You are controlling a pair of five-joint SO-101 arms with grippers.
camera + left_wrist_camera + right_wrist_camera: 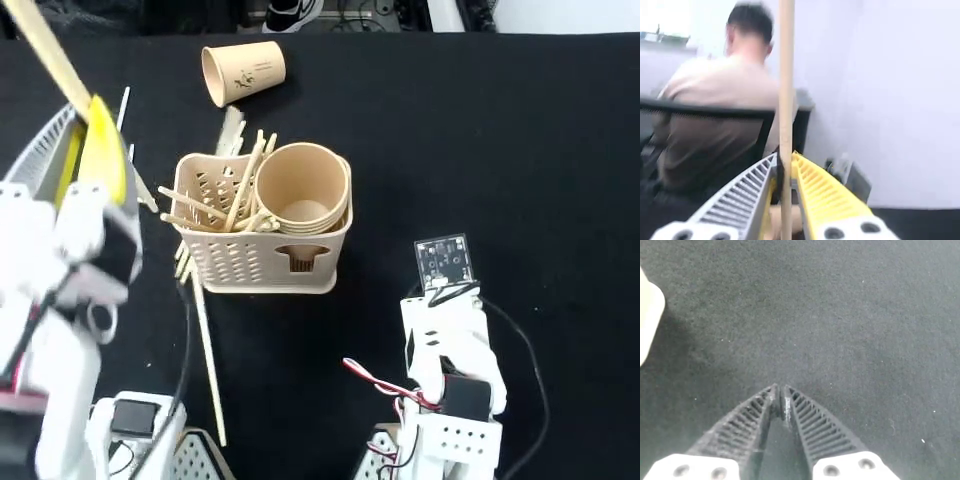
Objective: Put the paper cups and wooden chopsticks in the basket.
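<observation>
On the black table [520, 150] stands the beige perforated plastic basket [262, 262], a tan paper cup [243, 72] lying beyond it; left of it the left tool [785, 162] pinches a pale wooden chopstick [786, 75], which I judge next needs swinging over the basket and releasing, while the right tool [779, 392] is pressed together, empty.

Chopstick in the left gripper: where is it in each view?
High view: top left, chopstick slanting out of the left gripper.
Left wrist view: chopstick clamped between the fingers.
Right wrist view: right gripper over black cloth.
Shared landmark: the yellow finger.
</observation>
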